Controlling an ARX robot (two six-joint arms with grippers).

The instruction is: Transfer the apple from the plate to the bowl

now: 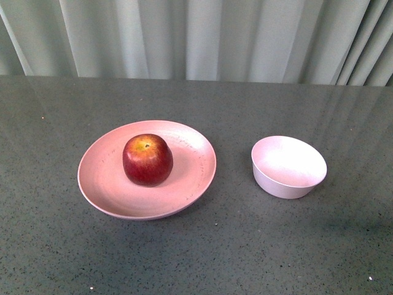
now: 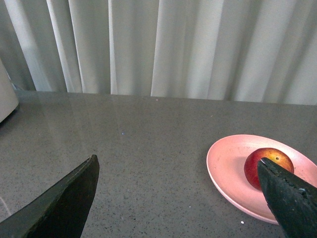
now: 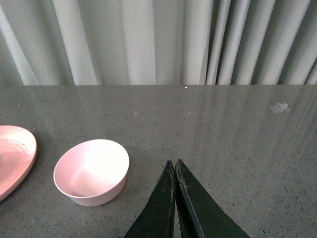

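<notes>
The apple (image 1: 147, 160) sits stem up near the middle of the pink plate (image 1: 101, 184) on the grey speckled counter (image 1: 215, 246); the small bowl (image 1: 276, 184) stands apart from the plate, on the robot's right side; a pale curtain (image 1: 215, 37) hangs behind the counter's far edge. The front view alone takes in plate, apple and bowl together; the arms show only in the wrist views.

The left wrist view shows the left gripper (image 2: 178, 159) with its dark fingers (image 2: 64, 203) spread wide apart, gripping nothing, bare counter between them; one fingertip overlaps part of the apple, and the plate shows here but the bowl does not; a white object (image 2: 5, 94) stands at the edge of this view only.

The right wrist view shows the right gripper (image 3: 174, 162) with its fingers pressed together, tips meeting, near the bowl; only the plate's rim shows here, and a small pale smudge (image 3: 280, 107) marks the counter farther off.
</notes>
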